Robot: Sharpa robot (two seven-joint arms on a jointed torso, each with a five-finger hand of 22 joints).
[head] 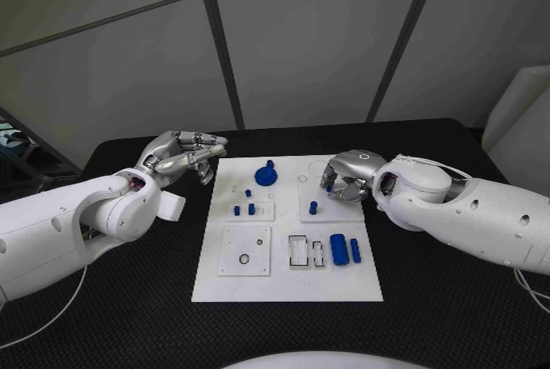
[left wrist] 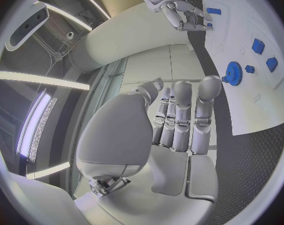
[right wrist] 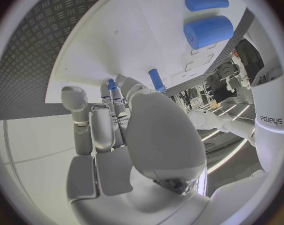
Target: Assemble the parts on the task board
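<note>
The flat white task board (head: 287, 283) lies in the middle of the black table (head: 458, 321), and most of its small blue plastic parts look unassembled. A thick blue cylinder (head: 339, 248) and a thin blue rod (head: 355, 250) lie loose on the board, on the robot's side of the right hand (head: 347, 178) and well apart from it, beside two empty rectangular slots (head: 306, 251). A square plate with a round hole (head: 245, 250) also stands empty. Some pieces already stand upright: a short blue peg (head: 313, 207) just below the right hand, and small blue studs (head: 244, 209) toward the board's left half. A blue toothed gear (head: 266, 176) with a knob on it sits between the two hands, near the far edge.

The right hand hangs over the board's far right corner, fingers curled downward; in its wrist view a small blue tip (right wrist: 111, 84) shows at the fingertips, so it seems to pinch a little peg, though the hold is partly hidden. The left hand (head: 183, 156) hovers just off the board's far left corner, fingers loosely bent and holding nothing.

By my judgement the job is early to midway. The board's near half is uncrowded, giving either hand open room; both arms flank the side edges closely.
</note>
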